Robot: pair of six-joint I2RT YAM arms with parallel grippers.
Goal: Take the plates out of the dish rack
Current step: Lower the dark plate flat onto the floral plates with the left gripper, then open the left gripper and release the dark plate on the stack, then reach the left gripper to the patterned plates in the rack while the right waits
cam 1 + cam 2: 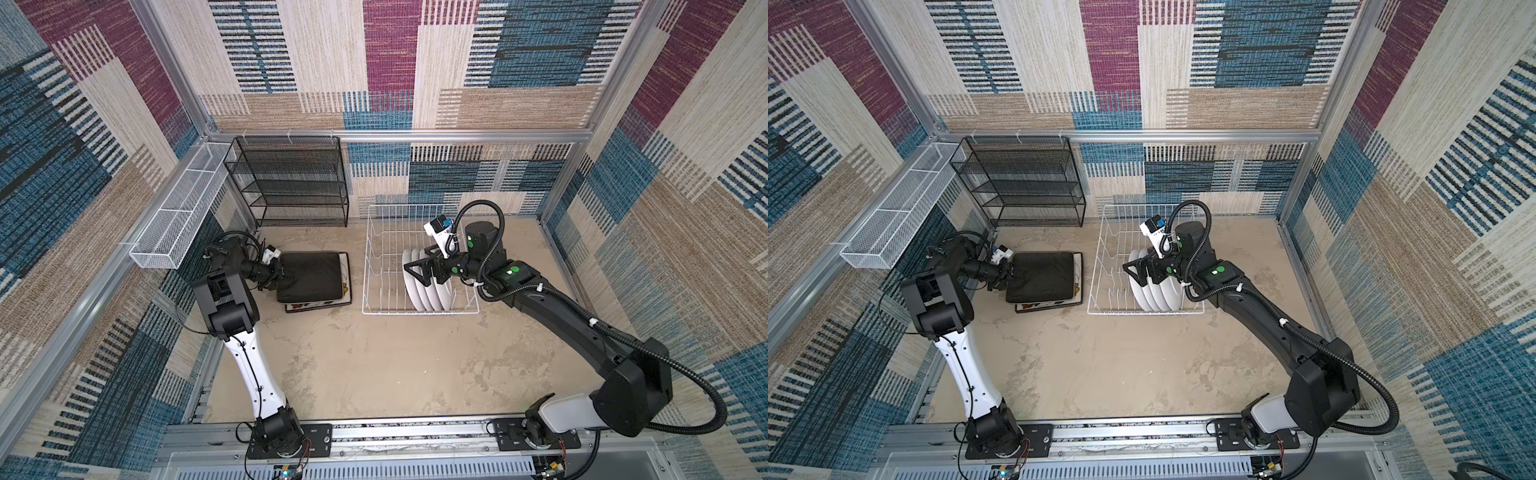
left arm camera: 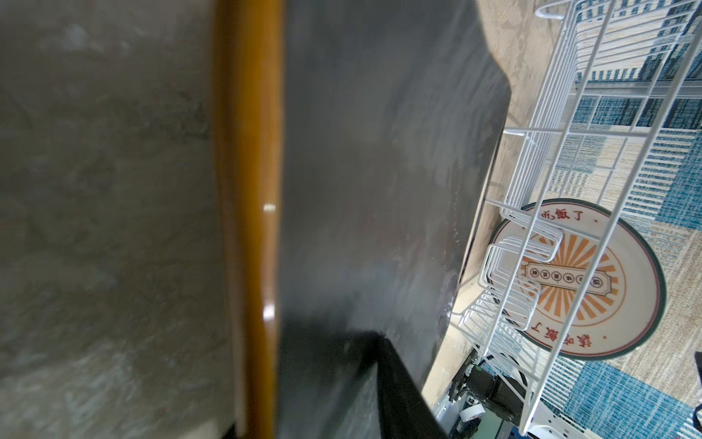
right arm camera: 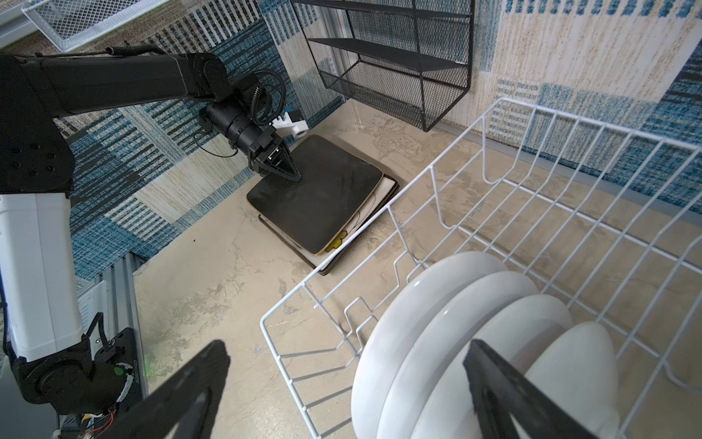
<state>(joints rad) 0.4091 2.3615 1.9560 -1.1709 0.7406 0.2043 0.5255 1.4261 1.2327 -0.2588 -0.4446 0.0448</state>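
One bent arm [image 1: 552, 303], right pincer [image 1: 415, 274] splayed over round plates [image 1: 432, 297]

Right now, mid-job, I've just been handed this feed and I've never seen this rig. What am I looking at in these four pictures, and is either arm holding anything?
Two robot arms are mounted at the near edge of a table, each ending in a two-fingered gripper. Two pictures look down from overhead and are nearly identical. The other two come from a camera on each arm's wrist.

The white wire dish rack holds four round white plates standing on edge. The right gripper hovers open above them, holding nothing.

In both top views, a stack of square plates lies left of the rack, the top one black back up. The left gripper sits at its edge; I cannot tell whether it grips.

Behind are a black mesh shelf unit and a long white mesh basket.
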